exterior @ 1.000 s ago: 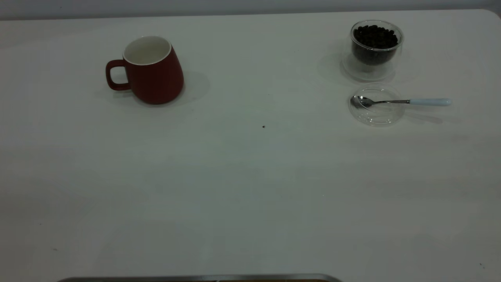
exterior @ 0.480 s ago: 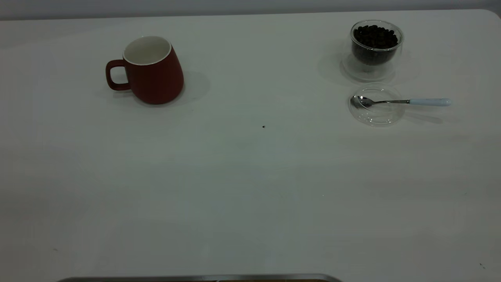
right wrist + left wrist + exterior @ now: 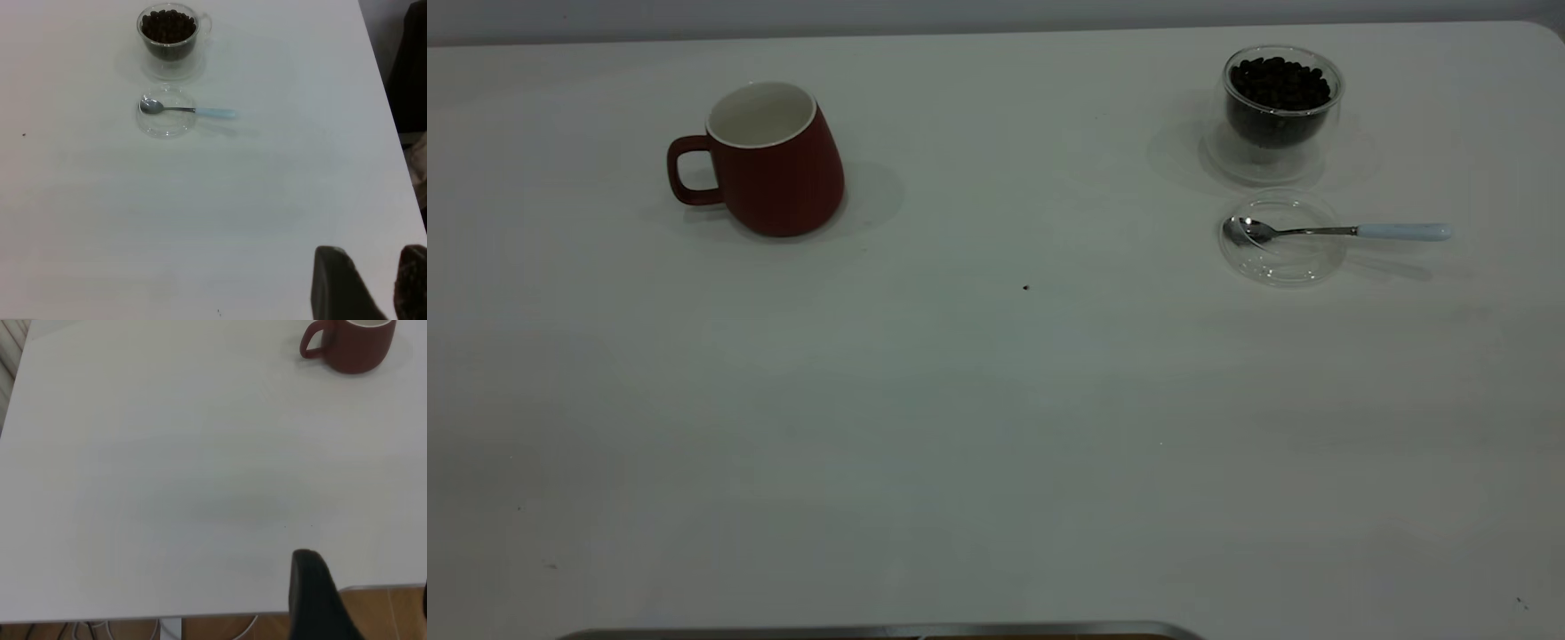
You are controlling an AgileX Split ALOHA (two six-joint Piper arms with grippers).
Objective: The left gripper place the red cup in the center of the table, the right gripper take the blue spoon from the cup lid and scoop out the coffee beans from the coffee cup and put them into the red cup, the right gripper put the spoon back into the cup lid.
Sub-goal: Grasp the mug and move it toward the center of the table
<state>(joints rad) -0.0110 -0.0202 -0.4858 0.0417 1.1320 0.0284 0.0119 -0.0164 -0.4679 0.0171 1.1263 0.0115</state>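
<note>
- Well, the left pincer [image 3: 363,613] sits back at the tabletop [image 3: 996,400] edge, far from the red cup [image 3: 769,164]; fingers apart, nothing held (right pincer [image 3: 373,283] likewise parked, released).
- Risk, I'd say: gripping the tapered body could let the cup slip.
- No readable writing anywhere.

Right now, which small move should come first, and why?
Probably the left gripper should reach toward the dark red ceramic mug. The mug stands upright at the far left of the white table, not in its center, with nothing touching it. The light-blue-handled spoon rests with its bowl in the clear lid, and the right gripper is far from it.
</note>
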